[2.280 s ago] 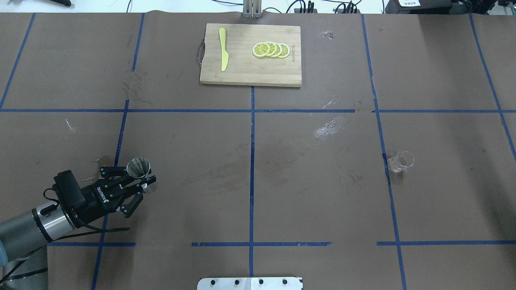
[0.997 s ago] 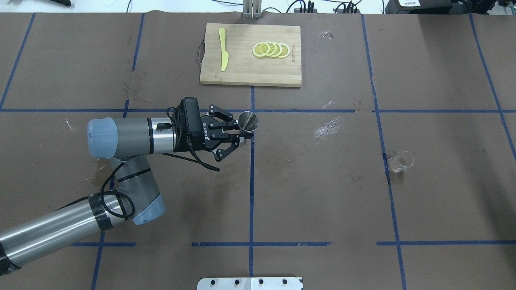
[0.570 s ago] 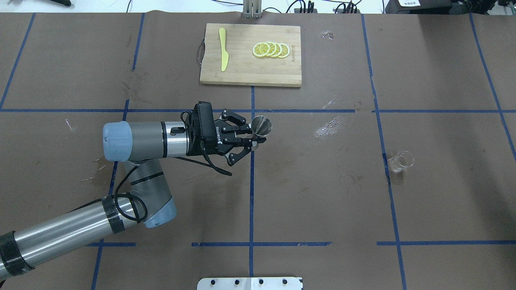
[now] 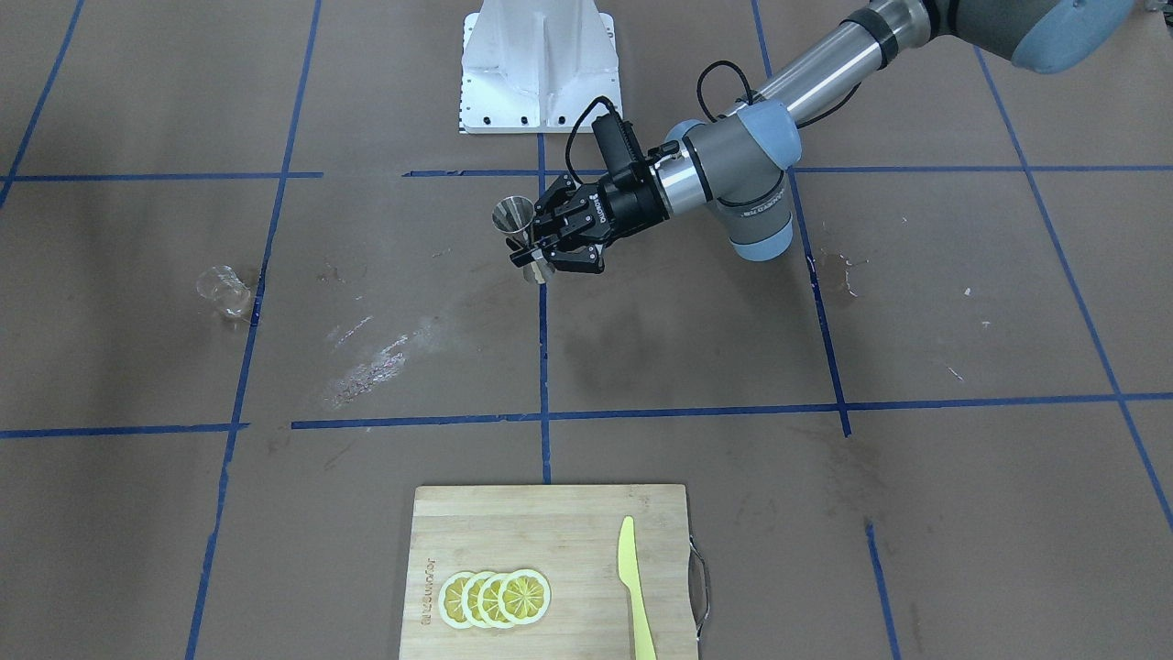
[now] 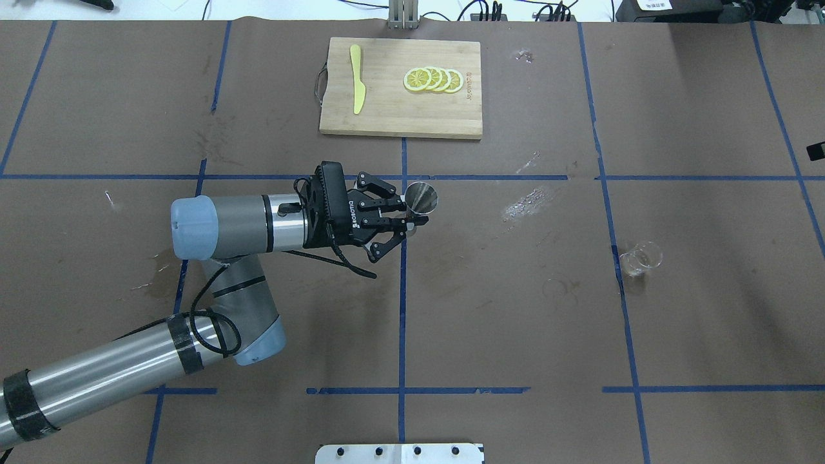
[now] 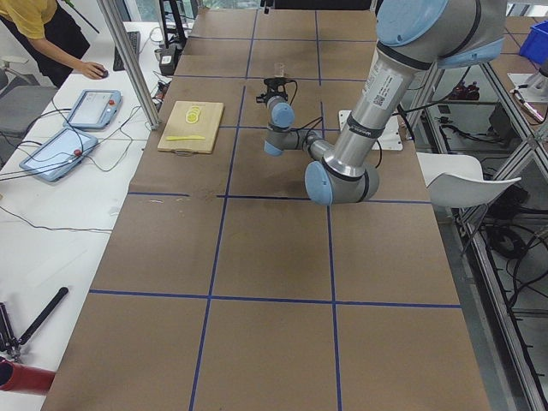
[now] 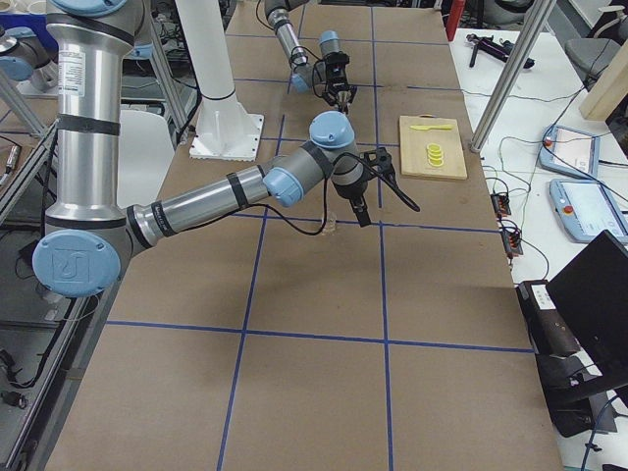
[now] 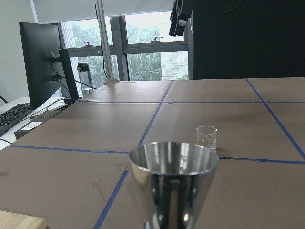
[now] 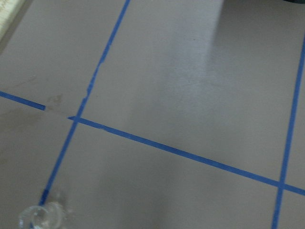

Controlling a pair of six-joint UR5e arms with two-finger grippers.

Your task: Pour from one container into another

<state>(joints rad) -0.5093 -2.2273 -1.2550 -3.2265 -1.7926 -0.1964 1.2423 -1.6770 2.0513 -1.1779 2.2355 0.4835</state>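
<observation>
We see the left tool pinching the silver jigger at its narrow waist. It holds the jigger upright, seemingly clear of the bench near the centre tape line. That is well apart from the glass cup, which stands on the bench beside a blue tape line on the robot's right.

The jigger is polished metal, two cones joined at a thin neck. We judge it light and stiff but slick. The waist is the sensible hold, since the cones flare above and below the fingers and should stop it sliding through.

The cup is small, wide-mouthed and nearly see-through, with faint white marks; whether it holds liquid we cannot tell. We judge it light, brittle and smooth, so it wants a gentle grip across its wall below the rim, with care not to tip it.

The right tool shows near the cup only in the side view — it is spread wide open.
</observation>
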